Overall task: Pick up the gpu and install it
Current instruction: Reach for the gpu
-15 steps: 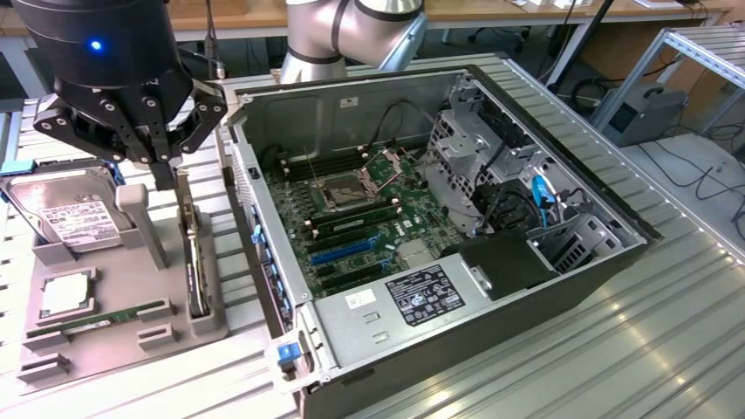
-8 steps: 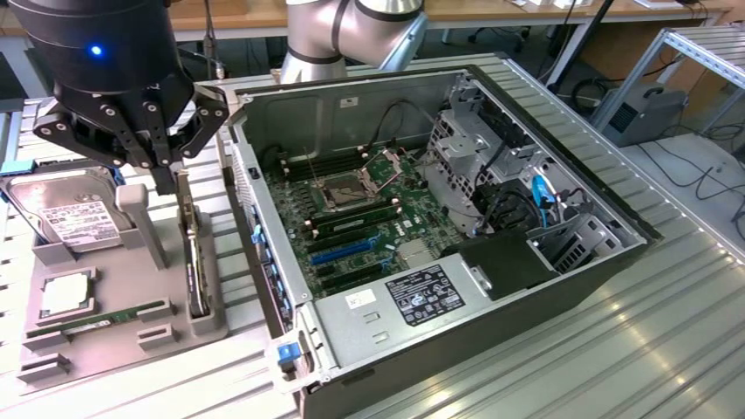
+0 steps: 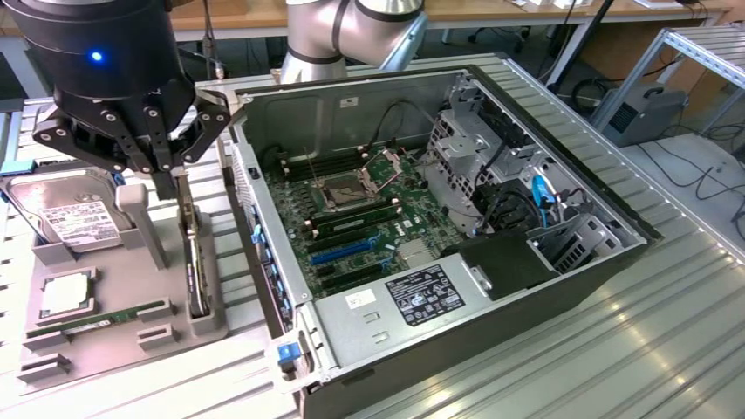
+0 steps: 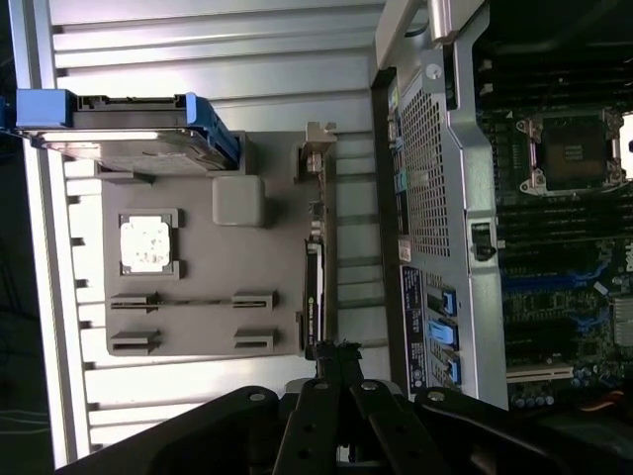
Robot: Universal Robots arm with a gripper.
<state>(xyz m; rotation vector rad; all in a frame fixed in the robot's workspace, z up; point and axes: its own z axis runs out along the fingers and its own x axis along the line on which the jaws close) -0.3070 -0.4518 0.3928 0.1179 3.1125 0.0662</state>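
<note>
Currently at the pick-up step: the gripper [image 3: 174,185] is down over the grey tray [image 3: 117,353], its jaws drawn together and, as far as I can judge, not yet gripping the gpu [image 3: 198,257]. The gpu stands on edge in the tray's long slot, on the side of the tray nearest the case [image 3: 466,349], and looks seated, not yet lifted. In the wrist view the gripper [image 4: 331,351] sits at one end of the gpu [image 4: 313,297], which reads as a thin dark strip along that same side of the tray [image 4: 218,277]. Install not begun; the blue slots [image 3: 344,253] on the motherboard [image 3: 361,223] beside the tray stand open. Judgement: getting the card out calls for a straight pull up along the slot, no twist, since the card could tilt or bind. Edges to mind: the slot's own walls touch the card on both faces; the case's near side wall [image 3: 250,218] rises just beside the tray, close to the gripper's outer linkage; a grey post [image 3: 140,223] stands on the tray just on the card's other side. The hard drive [image 3: 76,218], processor chip [image 3: 64,295] and RAM stick [image 3: 99,316] lie farther across the tray, apart from the card. Room above the tray looks free.
</note>
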